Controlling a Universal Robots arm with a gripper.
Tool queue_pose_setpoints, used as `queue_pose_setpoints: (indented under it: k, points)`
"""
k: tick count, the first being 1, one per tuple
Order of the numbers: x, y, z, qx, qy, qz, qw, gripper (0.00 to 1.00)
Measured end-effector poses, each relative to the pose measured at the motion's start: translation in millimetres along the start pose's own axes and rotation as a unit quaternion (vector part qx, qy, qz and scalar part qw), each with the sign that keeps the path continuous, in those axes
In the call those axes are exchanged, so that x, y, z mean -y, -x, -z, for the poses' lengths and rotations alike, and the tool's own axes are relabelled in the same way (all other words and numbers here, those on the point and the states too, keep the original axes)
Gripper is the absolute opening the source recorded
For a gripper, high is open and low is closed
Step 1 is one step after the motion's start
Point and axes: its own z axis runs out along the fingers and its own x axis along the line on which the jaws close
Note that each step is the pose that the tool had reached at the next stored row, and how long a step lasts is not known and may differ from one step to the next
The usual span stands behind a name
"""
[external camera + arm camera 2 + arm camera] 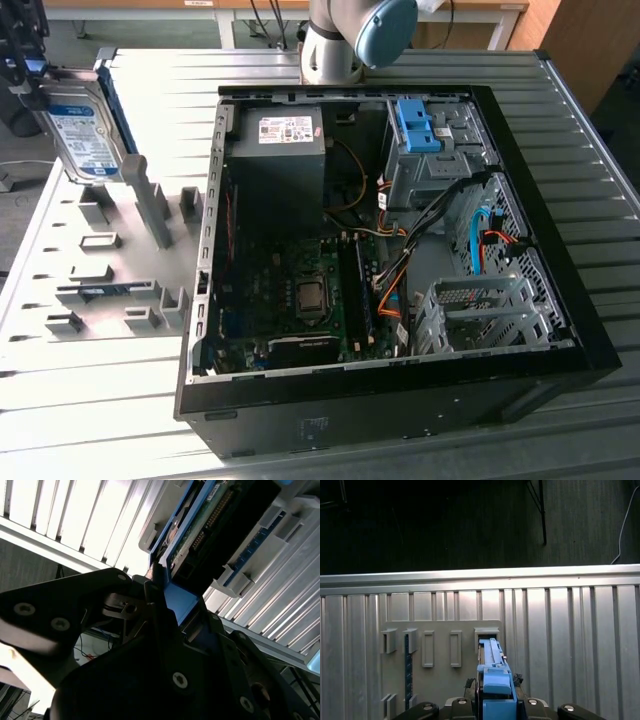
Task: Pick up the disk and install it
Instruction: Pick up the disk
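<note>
In the exterior view the disk [88, 140], silver-grey with a white-and-blue label and a blue carrier frame, stands upright on edge at the far left, over the grey holder plate [100, 290]. My gripper [35, 80] is shut on its upper end. In both wrist views the black fingers [155, 605] clamp the blue frame: the second wrist view shows the disk's green circuit board [200, 530], and the first wrist view shows its blue edge [492, 672] running from my gripper [495, 705] toward a slot [486, 632] in the plate.
An open black computer case [570, 320] lies in the middle and right of the ribbed metal table [170, 80]. Inside are a black box with a white sticker [280, 140], a motherboard [300, 290], cables and a drive bay holding a bare blue bracket [415, 125]. Grey posts [152, 205] rise from the holder plate.
</note>
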Motion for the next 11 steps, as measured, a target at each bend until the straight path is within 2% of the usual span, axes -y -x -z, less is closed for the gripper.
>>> queue_pose_setpoints:
  k: [11]
  points:
    - [-0.1, 0.0, 8.8, 0.0000, -0.0001, 0.000, 1.0000, 0.37]
